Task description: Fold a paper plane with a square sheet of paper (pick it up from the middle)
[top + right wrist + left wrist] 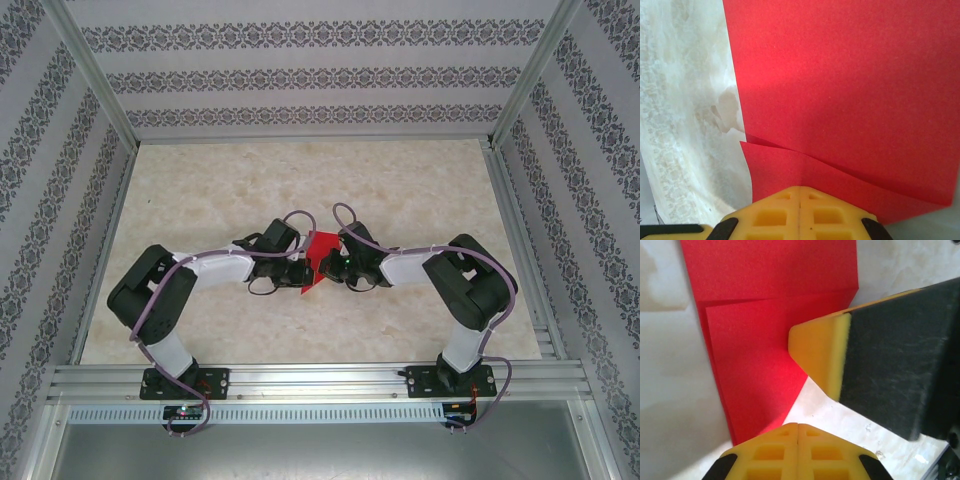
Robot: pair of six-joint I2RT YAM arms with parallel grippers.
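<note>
Nearest the camera, along the frame rail (320,382), the left arm (165,295) and right arm (468,285) rose from their bases and reached inward to meet over the middle of the table (420,190). The left gripper (798,428) had its yellow fingers pressed flat together, with no red in the seam between them. Its tips sat at a pointed corner of the square sheet of paper (318,258), and whether they bore down on it or merely touched it could not be told. The right gripper (799,190) was likewise closed tight, its tips at the edge of a folded flap, with nothing visibly pinched. In the left wrist view one of the right gripper's fingertips (815,352) lay on or just above the red surface, coming from the opposite side. The sheet lay flat on the table between the two grippers, already creased: overlapping layers and a slanted edge showed, but no finished dart. It looked thin, light and limp, likely to slide on the smooth marbled top and to spring back along soft creases. It would probably handle best pinned by one closed gripper while the other ran along the fold. For lifting, a pinch at the layered middle seemed wiser than at a single-ply corner, which could curl or tear. Beyond lay bare table and the patterned walls (300,70).
</note>
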